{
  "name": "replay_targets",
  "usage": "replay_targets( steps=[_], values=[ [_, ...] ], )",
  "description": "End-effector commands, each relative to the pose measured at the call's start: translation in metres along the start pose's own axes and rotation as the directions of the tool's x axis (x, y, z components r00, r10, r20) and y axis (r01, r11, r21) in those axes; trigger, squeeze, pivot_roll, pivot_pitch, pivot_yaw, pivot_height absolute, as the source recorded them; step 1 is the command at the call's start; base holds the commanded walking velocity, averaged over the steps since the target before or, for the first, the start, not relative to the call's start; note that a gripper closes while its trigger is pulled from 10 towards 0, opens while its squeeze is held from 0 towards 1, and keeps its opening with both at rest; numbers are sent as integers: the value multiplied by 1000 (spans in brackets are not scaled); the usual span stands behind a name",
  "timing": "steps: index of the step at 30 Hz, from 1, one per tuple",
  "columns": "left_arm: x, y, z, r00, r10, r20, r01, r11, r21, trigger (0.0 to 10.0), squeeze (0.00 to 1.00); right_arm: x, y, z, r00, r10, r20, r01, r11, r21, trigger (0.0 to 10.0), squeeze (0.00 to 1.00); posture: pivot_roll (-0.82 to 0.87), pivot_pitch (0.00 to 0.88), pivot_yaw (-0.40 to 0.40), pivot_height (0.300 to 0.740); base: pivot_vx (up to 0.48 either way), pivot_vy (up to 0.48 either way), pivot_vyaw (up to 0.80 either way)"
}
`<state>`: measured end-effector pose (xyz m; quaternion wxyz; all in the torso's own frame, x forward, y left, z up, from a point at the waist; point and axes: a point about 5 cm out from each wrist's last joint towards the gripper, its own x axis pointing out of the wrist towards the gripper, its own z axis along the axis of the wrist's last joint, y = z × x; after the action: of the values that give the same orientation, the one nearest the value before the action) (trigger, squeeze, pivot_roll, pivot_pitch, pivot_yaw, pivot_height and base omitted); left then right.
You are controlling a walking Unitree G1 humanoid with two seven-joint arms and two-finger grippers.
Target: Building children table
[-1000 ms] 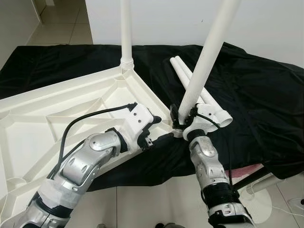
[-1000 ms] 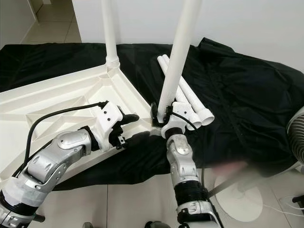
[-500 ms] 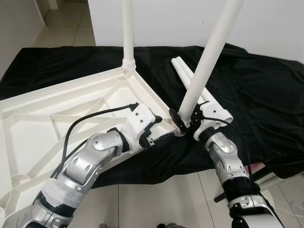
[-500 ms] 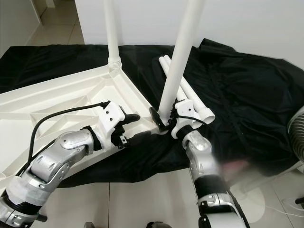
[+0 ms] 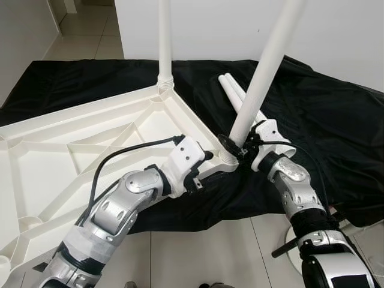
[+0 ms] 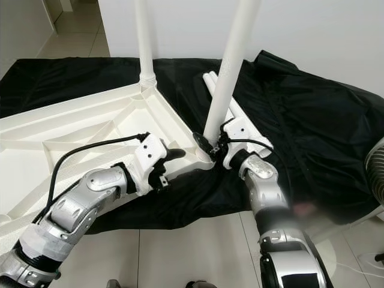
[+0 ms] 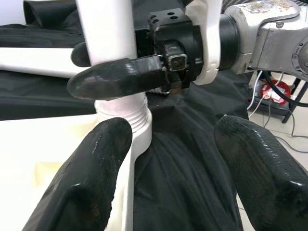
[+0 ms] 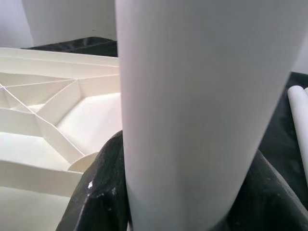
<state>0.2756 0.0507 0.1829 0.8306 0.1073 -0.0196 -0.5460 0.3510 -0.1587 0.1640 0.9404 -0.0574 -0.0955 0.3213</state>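
1. The upturned white tabletop (image 5: 72,150) lies on a black cloth (image 5: 336,120), one leg (image 5: 164,42) already standing in its far corner.
2. We are seating a second leg (image 5: 264,72) at the near corner socket (image 7: 122,120); it leans, so straightening and screwing it down probably comes next.
3. Our right gripper (image 6: 211,145) has its jaws clamped round that leg's base.
4. Our left gripper (image 7: 168,163) waits beside the socket, jaws spread wide, holding nothing.

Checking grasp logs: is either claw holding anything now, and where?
The right claw grips the tilted white table leg near its bottom end, just above the corner socket of the tabletop. The left claw is open beside that socket, holding nothing.
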Motion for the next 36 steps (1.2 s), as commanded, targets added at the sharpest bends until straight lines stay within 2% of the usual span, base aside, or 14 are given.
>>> replay_targets(
  steps=[1, 5, 6, 7, 14, 17, 19, 20, 23, 25, 30, 32, 35, 36],
  values=[
    [0, 3, 1, 1000, 24, 0, -24, 1000, 19, 10000, 0, -4, -3, -2, 1000, 1, -6, -1, 1000, 2, 0, 0, -53, 65, -29, 740, 0, 0, 0],
    [-1, 5, 2, 999, 33, 2, -33, 999, 20, 10000, 0, -9, -3, -8, 1000, -13, -17, 13, 999, 37, 0, 0, -57, 61, -27, 740, 0, 0, 0],
    [-1, 6, 2, 999, 35, 2, -35, 999, 22, 10000, 0, -10, -3, -10, 1000, -21, -23, 22, 999, 50, 9098, 0, -57, 61, -27, 740, 0, 0, 0],
    [-1, 7, 2, 999, 37, 1, -37, 999, 23, 10000, 0, -11, -3, -11, 999, -29, -23, 31, 997, 65, 10000, 0, -57, 61, -27, 740, 0, 0, 0],
    [-3, 7, 0, 999, 34, -5, -34, 999, 22, 10000, 0, -8, 4, -9, 996, -84, 14, 81, 982, 170, 10000, 0, -68, 74, -26, 740, 0, 0, 0],
    [-3, 8, -1, 999, 42, -3, -41, 999, 17, 10000, 0, -3, 9, -9, 986, -166, -1, 164, 971, 176, 10000, 0, -69, 74, -32, 740, 0, 0, 0],
    [-3, 8, -1, 999, 42, -3, -41, 999, 17, 10000, 0, -3, 9, -9, 986, -166, -1, 164, 971, 176, 10000, 0, -69, 74, -32, 740, 0, 0, 0],
    [-4, 11, -1, 998, 63, -1, -63, 998, 12, 10000, 0, 0, 13, -8, 962, -272, -5, 269, 949, 165, 10000, 0, -71, 76, -38, 740, 0, 0, 0],
    [-5, 12, -2, 998, 69, -3, -69, 998, 8, 10000, 0, 1, 15, -6, 947, -320, 3, 315, 934, 171, 10000, 0, -71, 76, -38, 740, 0, 0, 0],
    [-7, 15, -3, 997, 75, -9, -75, 997, 7, 10000, 0, 0, 17, -3, 907, -422, 8, 409, 883, 228, 10000, 0, -76, 78, -40, 740, 0, 0, 0],
    [-10, 19, -5, 996, 85, -19, -85, 996, 9, 10000, 0, 0, 23, 0, 866, -501, 2, 485, 840, 243, 10000, 0, -78, 77, -36, 740, 0, 0, 0],
    [-13, 23, -5, 996, 87, -29, -86, 996, 21, 10000, 0, -2, 37, 2, 792, -610, -36, 599, 765, 237, 10000, 0, -78, 73, -34, 740, 0, 0, 0],
    [-13, 24, -5, 996, 87, -31, -86, 996, 25, 10000, 0, -2, 40, 2, 767, -639, -52, 632, 739, 235, 10000, 0, -78, 73, -34, 740, 0, 0, 0],
    [-14, 26, -5, 995, 91, -37, -90, 995, 32, 10000, 0, -2, 52, 2, 727, -682, -79, 673, 685, 279, 10000, 0, -78, 67, -29, 740, 0, 0, 0]
  ],
)
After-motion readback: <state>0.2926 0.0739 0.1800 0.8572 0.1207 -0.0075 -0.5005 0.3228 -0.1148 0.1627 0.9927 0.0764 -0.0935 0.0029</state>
